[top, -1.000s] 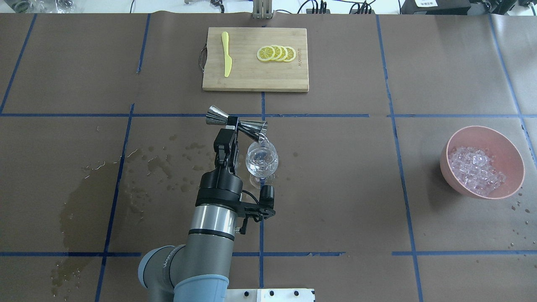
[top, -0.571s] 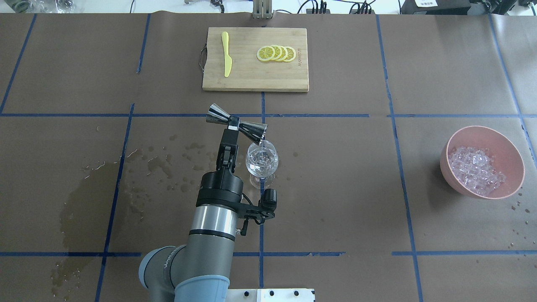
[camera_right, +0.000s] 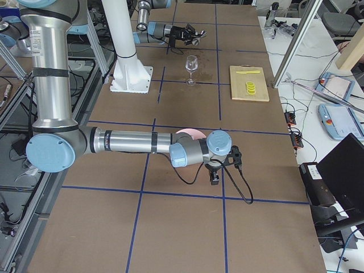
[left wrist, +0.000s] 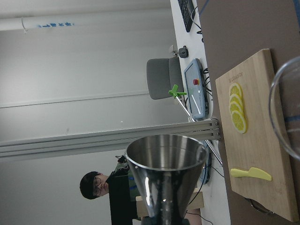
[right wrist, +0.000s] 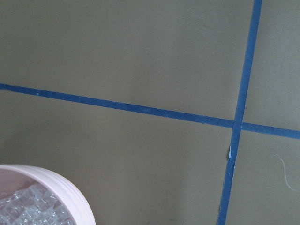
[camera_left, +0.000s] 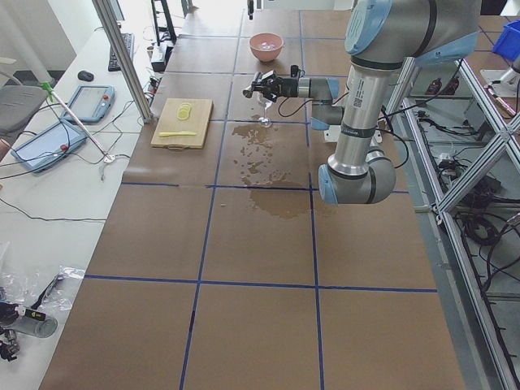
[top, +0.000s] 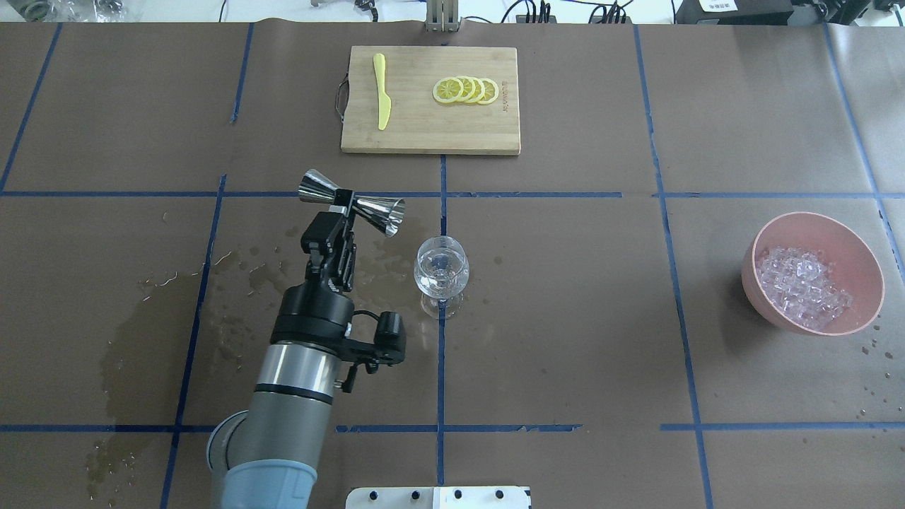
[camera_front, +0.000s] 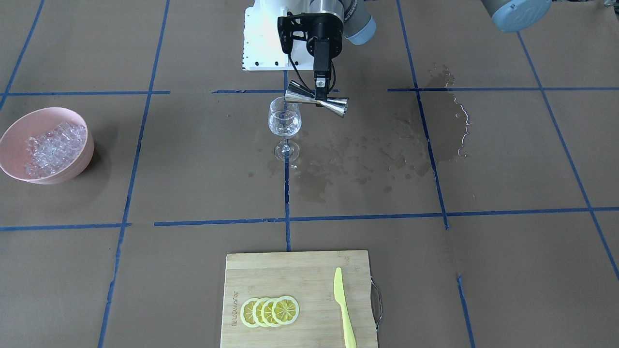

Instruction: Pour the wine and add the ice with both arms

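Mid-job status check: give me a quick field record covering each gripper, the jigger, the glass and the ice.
left gripper: jaws shut on the jigger
jigger: held sideways, to the robot's left of the wine glass, no stream visible
wine glass: upright, holds clear wine
ice: heaped in the pink bowl
right gripper: beside the pink bowl; open or shut cannot be told

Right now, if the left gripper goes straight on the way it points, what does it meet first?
Probably nothing soon: the left gripper, shut on the jigger, points about level towards the cutting board near the yellow knife, and seems to pass above both. Height is unclear.
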`<state>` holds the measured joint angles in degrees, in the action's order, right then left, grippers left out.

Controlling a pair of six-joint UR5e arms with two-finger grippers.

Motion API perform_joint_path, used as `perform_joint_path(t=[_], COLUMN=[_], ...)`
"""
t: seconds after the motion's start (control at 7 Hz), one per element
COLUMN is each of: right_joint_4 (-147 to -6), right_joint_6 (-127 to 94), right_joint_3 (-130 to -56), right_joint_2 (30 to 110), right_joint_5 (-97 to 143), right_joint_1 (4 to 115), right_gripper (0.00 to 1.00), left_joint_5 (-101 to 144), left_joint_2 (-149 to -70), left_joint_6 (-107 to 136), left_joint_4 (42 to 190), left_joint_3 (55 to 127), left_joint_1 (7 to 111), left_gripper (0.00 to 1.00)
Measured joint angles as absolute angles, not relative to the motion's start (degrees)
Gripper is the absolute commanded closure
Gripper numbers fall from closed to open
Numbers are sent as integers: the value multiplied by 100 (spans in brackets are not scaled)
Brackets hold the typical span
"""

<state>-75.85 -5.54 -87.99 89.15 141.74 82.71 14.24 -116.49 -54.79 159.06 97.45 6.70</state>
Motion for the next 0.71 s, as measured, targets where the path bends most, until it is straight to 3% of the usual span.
perform_joint_path(t=[0.71], right_joint_4=[-7569], right_joint_6=[-551], right_joint_3=[-8953], right_joint_2=[8910], right_joint_5=[14168], right_joint_1=[8276], right_gripper=[0], left_joint_5=[1457], left_joint_2=[-9018], left_joint_6=[-6289], left_joint_4=[19766], left_joint_3=[9818], left_joint_1=[685], left_gripper=[100])
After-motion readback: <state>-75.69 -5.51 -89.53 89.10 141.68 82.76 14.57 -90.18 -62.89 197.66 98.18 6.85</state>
